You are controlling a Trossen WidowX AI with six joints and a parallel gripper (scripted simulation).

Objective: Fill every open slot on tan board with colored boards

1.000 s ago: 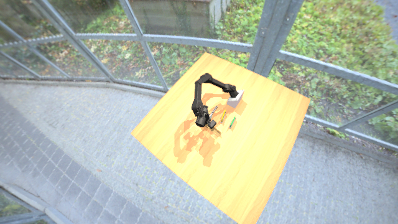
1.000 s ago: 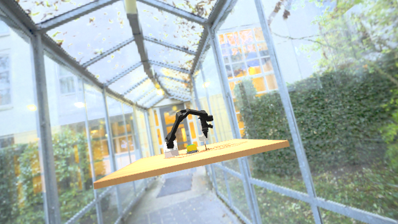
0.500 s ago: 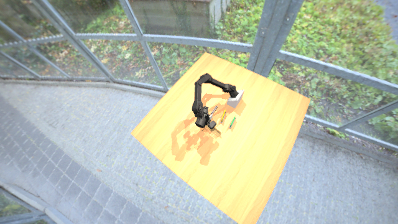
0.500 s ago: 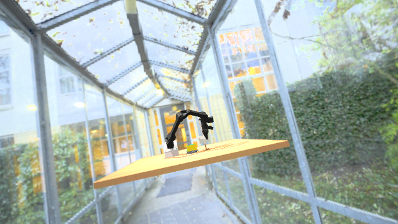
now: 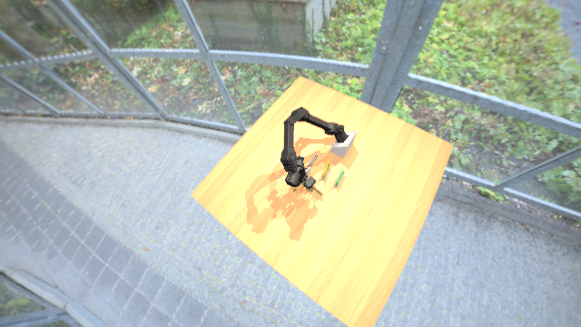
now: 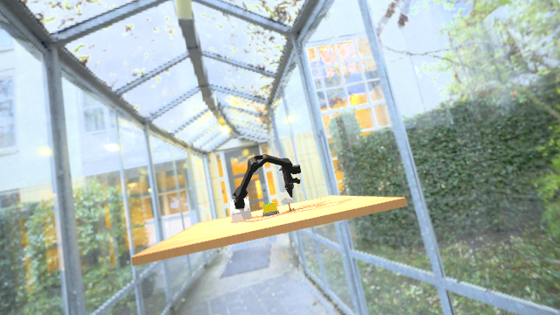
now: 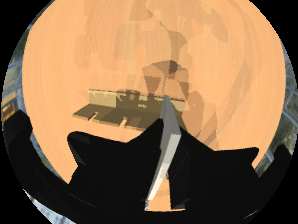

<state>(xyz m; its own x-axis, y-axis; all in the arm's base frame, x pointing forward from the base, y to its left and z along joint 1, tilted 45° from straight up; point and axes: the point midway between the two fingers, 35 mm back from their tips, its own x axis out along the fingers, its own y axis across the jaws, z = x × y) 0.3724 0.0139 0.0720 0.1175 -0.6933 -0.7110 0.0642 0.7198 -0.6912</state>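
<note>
The pincer (image 5: pixel 305 178) (image 6: pixel 290 195) (image 7: pixel 164 123) is nearly shut on the white board (image 7: pixel 171 142), above the tan board (image 5: pixel 314 192) (image 6: pixel 289 206) (image 7: pixel 142 106), which stands inward from the counter's (image 5: pixel 363 218) (image 6: pixel 328 211) (image 7: pixel 60 60) lower-left edge in the top view. Two open slots show; a third is perhaps hidden behind the white board. Toward the upper-right edge, the yellow board (image 5: pixel 326 170) (image 6: pixel 269 210) and green board (image 5: pixel 339 178) stand between the tan board and the arm's base (image 5: pixel 341 149) (image 6: pixel 241 214).
</note>
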